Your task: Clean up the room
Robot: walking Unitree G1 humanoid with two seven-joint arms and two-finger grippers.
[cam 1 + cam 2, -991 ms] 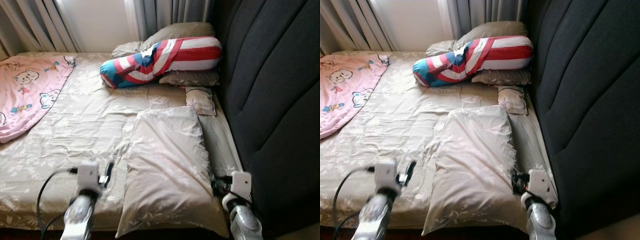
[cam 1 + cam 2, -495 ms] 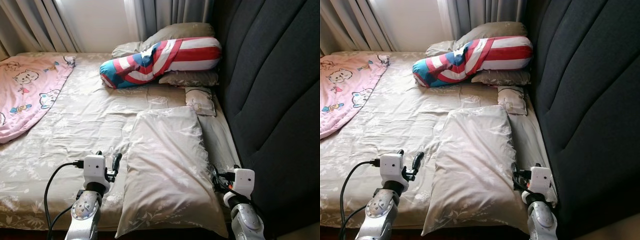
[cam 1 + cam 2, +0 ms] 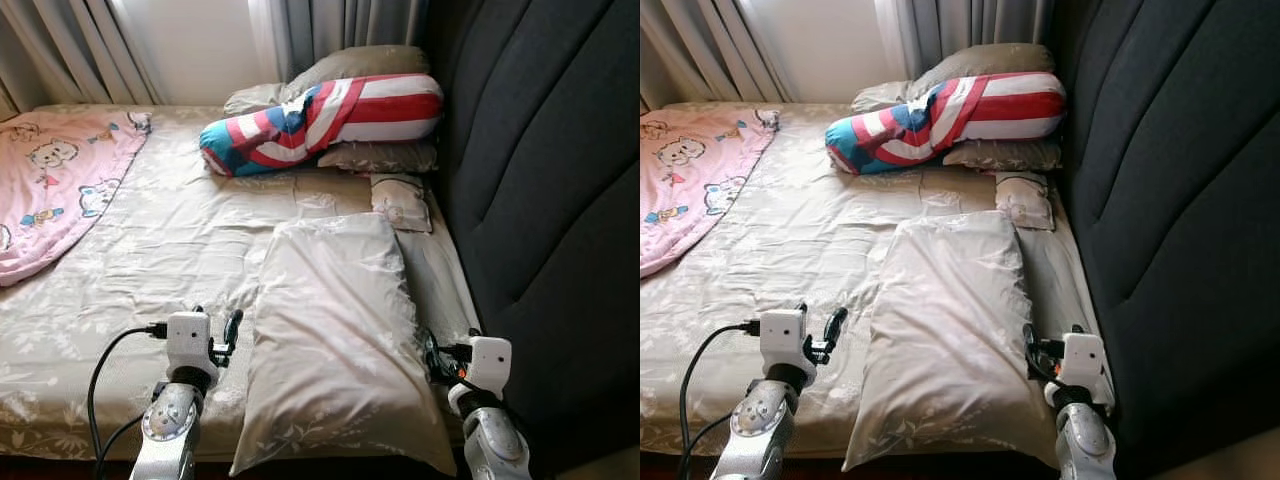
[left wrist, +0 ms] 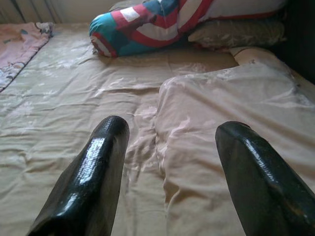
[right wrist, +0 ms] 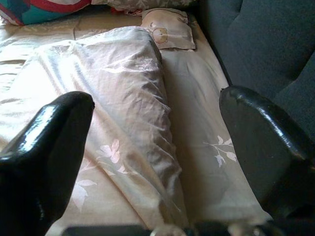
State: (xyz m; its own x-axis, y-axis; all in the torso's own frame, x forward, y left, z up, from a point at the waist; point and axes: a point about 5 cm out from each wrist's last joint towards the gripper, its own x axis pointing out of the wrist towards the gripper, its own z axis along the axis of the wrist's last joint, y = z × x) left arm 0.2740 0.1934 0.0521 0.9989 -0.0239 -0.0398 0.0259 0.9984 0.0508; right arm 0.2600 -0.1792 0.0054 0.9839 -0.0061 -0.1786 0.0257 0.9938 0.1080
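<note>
Beige pillow (image 3: pixel 340 340) lies lengthwise on bed (image 3: pixel 180 240), near the headboard (image 3: pixel 540 200). Left end effector (image 3: pixel 215 335) and right end effector (image 3: pixel 432 358) flank its near end, both spread wide, holding nothing; likely bracketing it for a two-sided lift.

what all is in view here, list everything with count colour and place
large beige floral pillow: 1, nearest, between the grippers
red, white and blue striped bolster: 1, far end, atop grey-beige pillows
small beige cushion: 1, by headboard
pink cartoon blanket: 1, far left
beige floral sheet: 1, covering bed
dark grey padded headboard: 1, right
grey curtains: behind bed
left gripper: open, left of pillow
right gripper: open, right of pillow
</note>
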